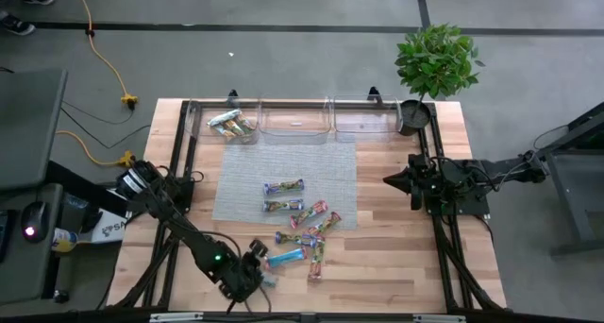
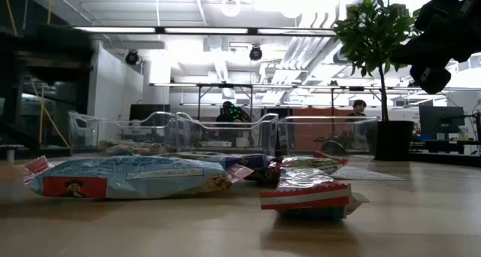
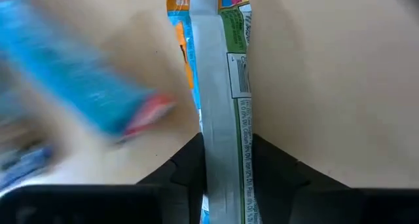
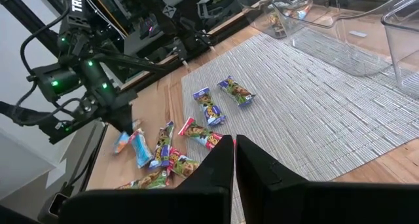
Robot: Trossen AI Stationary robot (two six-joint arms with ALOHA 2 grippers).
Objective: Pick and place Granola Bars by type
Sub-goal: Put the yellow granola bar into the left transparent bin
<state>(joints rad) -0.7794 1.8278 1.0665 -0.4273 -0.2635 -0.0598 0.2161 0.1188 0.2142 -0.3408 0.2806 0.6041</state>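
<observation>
Bar [image 3: 219, 119] clamped lengthwise in left tool [image 3: 222, 165].

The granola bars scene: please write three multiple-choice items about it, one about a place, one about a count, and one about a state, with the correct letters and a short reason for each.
1. Where is the left gripper?
A. over the plant pot
B. near the front edge of the table, beside the loose bars
C. inside the middle bin

2. How many clear bins stand in the row along the table's far edge?
A. one
B. three
C. six

3. What is the state of the left gripper?
A. shut on a granola bar
B. open, holding nothing
C. out of sight

Answers:
1 B: the high view shows it at the near edge, next to the blue bar.
2 B: the left bin, middle bin and right bin stand side by side.
3 A: in the left wrist view, the fingers pinch a silver-green wrapper.
</observation>
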